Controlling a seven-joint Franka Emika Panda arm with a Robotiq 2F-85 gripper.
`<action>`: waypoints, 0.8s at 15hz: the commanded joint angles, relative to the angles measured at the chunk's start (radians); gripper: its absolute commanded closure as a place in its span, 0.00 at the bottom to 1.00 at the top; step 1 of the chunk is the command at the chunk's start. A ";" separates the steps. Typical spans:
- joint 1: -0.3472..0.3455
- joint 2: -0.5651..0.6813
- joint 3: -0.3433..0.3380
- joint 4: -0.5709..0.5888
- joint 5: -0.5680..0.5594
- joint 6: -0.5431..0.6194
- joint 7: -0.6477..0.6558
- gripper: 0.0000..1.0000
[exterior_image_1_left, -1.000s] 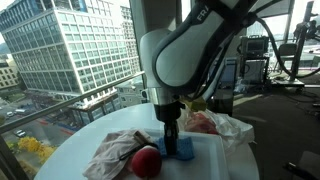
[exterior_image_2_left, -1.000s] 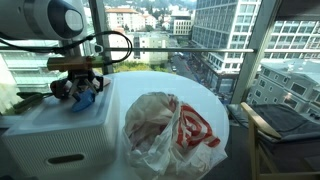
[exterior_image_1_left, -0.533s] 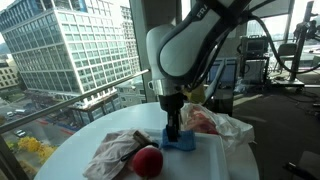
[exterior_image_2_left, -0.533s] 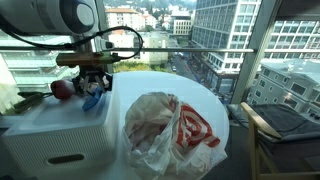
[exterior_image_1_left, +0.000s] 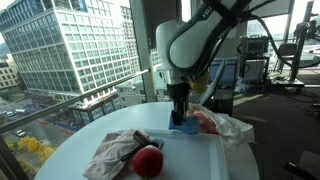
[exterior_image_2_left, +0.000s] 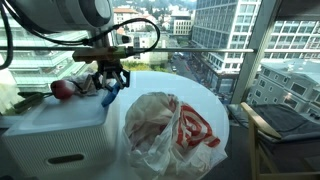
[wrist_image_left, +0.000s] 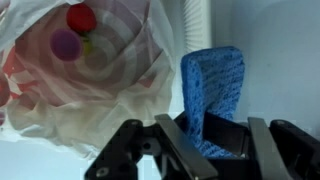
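Note:
My gripper (exterior_image_1_left: 181, 118) is shut on a blue sponge (exterior_image_1_left: 184, 125) and holds it in the air above the white box top, near a plastic bag (exterior_image_1_left: 222, 124). The wrist view shows the blue sponge (wrist_image_left: 212, 92) clamped between the black fingers (wrist_image_left: 212, 140), with the white and red plastic bag (wrist_image_left: 85, 70) to the left. In an exterior view the gripper (exterior_image_2_left: 110, 88) holds the sponge (exterior_image_2_left: 107, 96) just past the edge of the white box (exterior_image_2_left: 60, 125), beside the bag (exterior_image_2_left: 165, 128). A red apple (exterior_image_1_left: 147, 160) lies on the box next to a crumpled cloth (exterior_image_1_left: 118, 152).
The apple also shows at the far side of the box (exterior_image_2_left: 62, 88). The box stands on a round white table (exterior_image_2_left: 210, 100). Glass windows and a railing (exterior_image_2_left: 200, 48) stand close behind. A chair (exterior_image_2_left: 285, 125) is at the right edge.
The gripper has lifted the blue sponge off the white box top and carried it away from the apple toward the plastic bag.

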 joint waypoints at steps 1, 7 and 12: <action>-0.022 -0.068 -0.034 0.004 -0.130 0.003 0.120 0.94; -0.079 -0.066 -0.081 -0.015 -0.306 0.005 0.319 0.94; -0.096 0.039 -0.106 -0.040 -0.330 0.062 0.403 0.95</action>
